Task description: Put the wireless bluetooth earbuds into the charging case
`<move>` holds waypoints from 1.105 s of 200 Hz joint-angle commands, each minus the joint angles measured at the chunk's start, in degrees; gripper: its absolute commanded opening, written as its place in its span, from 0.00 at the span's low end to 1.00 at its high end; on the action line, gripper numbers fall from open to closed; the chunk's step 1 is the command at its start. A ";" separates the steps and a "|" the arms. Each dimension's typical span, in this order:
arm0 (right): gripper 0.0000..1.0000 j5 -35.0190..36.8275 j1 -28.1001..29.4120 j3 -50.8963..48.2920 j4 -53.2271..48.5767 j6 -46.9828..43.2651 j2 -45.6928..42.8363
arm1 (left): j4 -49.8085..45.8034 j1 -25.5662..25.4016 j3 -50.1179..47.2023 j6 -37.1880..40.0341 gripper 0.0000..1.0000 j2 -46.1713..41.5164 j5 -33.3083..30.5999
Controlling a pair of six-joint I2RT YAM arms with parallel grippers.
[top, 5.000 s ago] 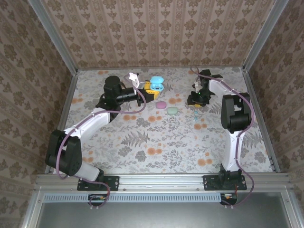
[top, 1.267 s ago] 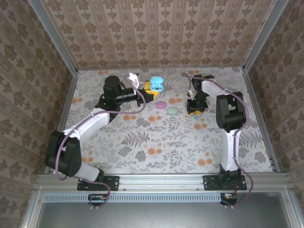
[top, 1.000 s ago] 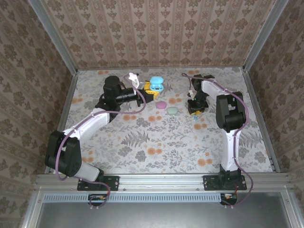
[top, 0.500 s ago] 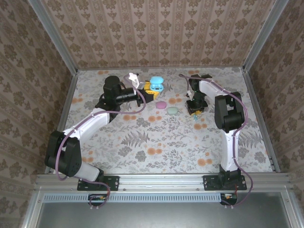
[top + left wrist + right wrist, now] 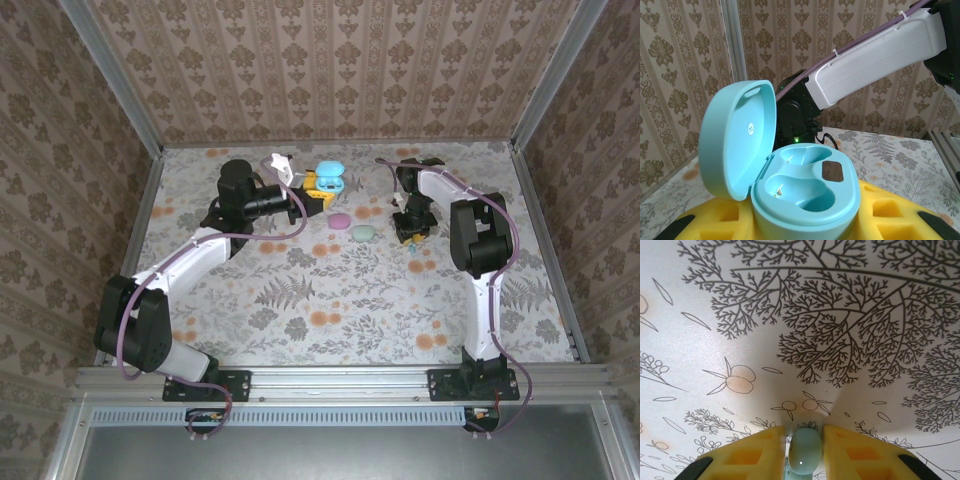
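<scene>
My left gripper [image 5: 805, 222] is shut on the base of the teal charging case [image 5: 802, 187], its yellow fingers [image 5: 890, 215] on either side. The lid stands open at the left and both wells are bare. From above, the case [image 5: 330, 178] sits at the back middle in the left gripper [image 5: 316, 184]. My right gripper [image 5: 805, 452] is slightly open around one of the wireless bluetooth earbuds [image 5: 806, 455], a small pale teal bud between the yellow fingers [image 5: 755, 455], close above the floral tablecloth. In the top view the right gripper [image 5: 412, 228] points down, right of the case.
A pink oval case [image 5: 340, 220] and a mint oval case [image 5: 363, 232] lie shut on the tablecloth between the two grippers. Patterned walls with metal posts enclose the table on three sides. The right arm's white link [image 5: 875, 55] shows behind the open case.
The right arm's elbow has swung slightly left while its gripper stays near the same spot on the cloth. The left arm and the case have not moved.
</scene>
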 commanded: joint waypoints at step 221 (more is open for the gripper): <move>0.28 1.36 0.61 2.04 -3.00 -0.61 2.67 | -0.89 -0.49 0.95 1.37 0.27 -1.79 0.15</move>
